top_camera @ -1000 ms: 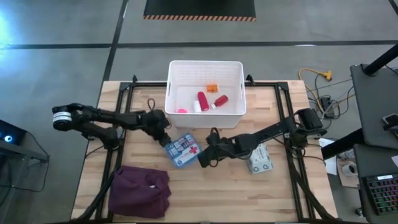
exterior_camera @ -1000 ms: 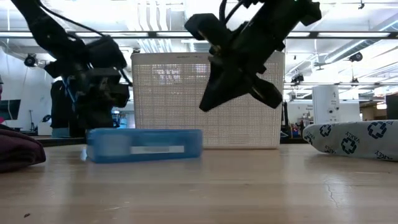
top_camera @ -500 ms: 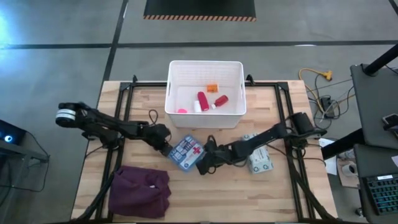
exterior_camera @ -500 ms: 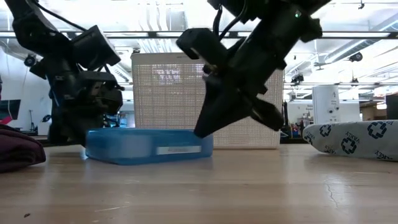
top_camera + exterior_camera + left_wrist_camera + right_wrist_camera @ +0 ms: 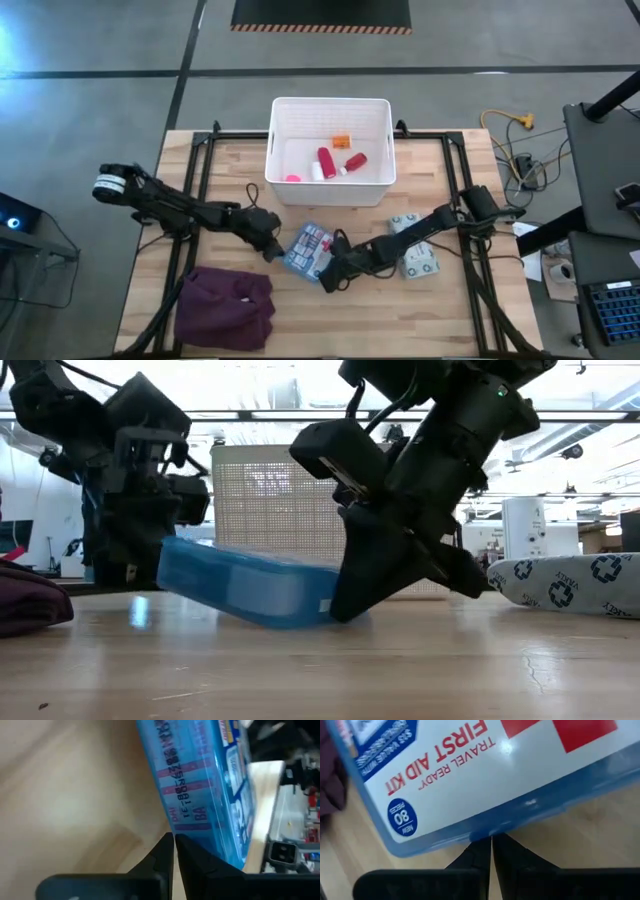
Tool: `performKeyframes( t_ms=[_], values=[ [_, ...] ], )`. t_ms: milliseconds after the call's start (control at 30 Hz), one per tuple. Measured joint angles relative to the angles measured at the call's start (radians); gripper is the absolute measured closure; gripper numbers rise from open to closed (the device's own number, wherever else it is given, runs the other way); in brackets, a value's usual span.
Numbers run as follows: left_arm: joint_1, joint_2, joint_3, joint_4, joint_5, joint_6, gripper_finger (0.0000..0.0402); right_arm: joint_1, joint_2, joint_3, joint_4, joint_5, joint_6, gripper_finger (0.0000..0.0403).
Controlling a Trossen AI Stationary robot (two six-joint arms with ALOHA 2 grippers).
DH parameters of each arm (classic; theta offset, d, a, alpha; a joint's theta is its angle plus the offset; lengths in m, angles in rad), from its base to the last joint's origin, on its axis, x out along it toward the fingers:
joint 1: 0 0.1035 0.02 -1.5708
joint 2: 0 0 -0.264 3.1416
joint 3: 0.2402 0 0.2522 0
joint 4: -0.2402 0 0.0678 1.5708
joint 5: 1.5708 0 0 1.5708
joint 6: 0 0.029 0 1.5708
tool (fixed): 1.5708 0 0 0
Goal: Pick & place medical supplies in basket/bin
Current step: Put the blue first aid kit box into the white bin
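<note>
Step in hand: raising the blue first-aid box (image 5: 308, 250) off the bench (image 5: 460, 320) with two arms. Box lying near of the white basket (image 5: 331, 150), tilted in the low view: left end lifted, right end down by the boards. Left gripper (image 5: 272, 247) at the box's left edge, jaws clenched with tips at the box's edge, apparently levering under it rather than gripping. Right gripper (image 5: 328, 277) at the near-right corner, jaws likewise clenched, pressed to the box's lower rim, seemingly as a stop.

Judged early for this item: no firm hold visible. Next move calls for opened jaws and a proper pinch across the raised edge, then carriage far to the basket.

Red bottles (image 5: 324, 162) already inside the basket. Patterned packet (image 5: 413, 256) right of the box, still on the bench. Maroon cloth (image 5: 226, 310) at near left.

Surface: pale wooden boards, dark frame rails. Room beyond: open hall, ceiling lights, equipment.
</note>
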Motion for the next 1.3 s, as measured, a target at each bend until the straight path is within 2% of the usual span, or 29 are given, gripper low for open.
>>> performKeyframes(
  t_ms=[200, 533, 800, 1300],
  values=[
    [-0.038, 0.000, 0.016, 0.024, -0.012, -0.002, 0.0394, 0.030, -0.006, 0.003, -0.061, 0.011, 0.001, 0.0390],
    [-0.116, -0.059, 0.095, 0.004, -0.278, 0.064, 0.0394, 0.059, -0.008, 0.005, -0.114, 0.018, -0.004, 0.0390],
    [-0.139, -0.059, 0.131, -0.076, -0.285, 0.083, 0.0394, 0.064, -0.008, 0.005, -0.120, 0.018, -0.027, 0.0390],
    [-0.169, -0.056, 0.125, -0.068, -0.337, 0.108, 0.0394, 0.064, -0.009, 0.003, -0.124, 0.010, -0.034, 0.0390]
  ],
)
